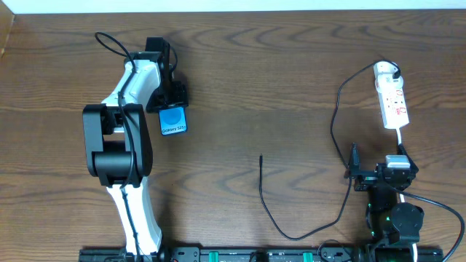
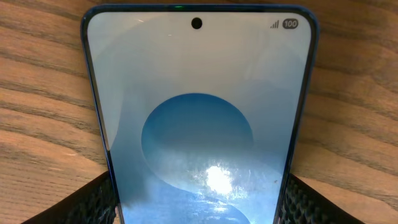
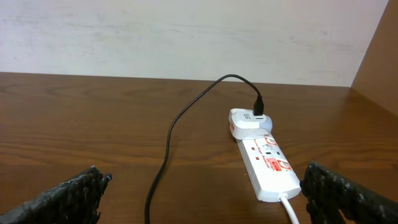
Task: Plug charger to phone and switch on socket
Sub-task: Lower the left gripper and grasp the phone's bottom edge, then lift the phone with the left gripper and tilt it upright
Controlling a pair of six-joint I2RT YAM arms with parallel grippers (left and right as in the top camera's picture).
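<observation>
The phone (image 1: 173, 119), light blue screen with a blue circle, lies face up at the left of the wooden table. My left gripper (image 1: 169, 100) is shut on its middle; in the left wrist view the phone (image 2: 199, 93) fills the frame, with the fingers of the left gripper (image 2: 199, 208) against both long edges. The white socket (image 1: 392, 102) lies at the far right. The charger's white adapter (image 1: 385, 70) sits in its far end. The black charger cable (image 1: 336, 124) loops down to a free plug tip (image 1: 261, 157) at mid table. My right gripper (image 1: 378, 159) is open and empty, just short of the socket (image 3: 268, 163).
The right wrist view shows the open right gripper (image 3: 202, 186), the charger cable (image 3: 168, 143) between its fingers, and the socket's white cord (image 3: 290, 208) by the right finger. A pale wall stands behind the table. A black rail (image 1: 240, 255) runs along the front edge.
</observation>
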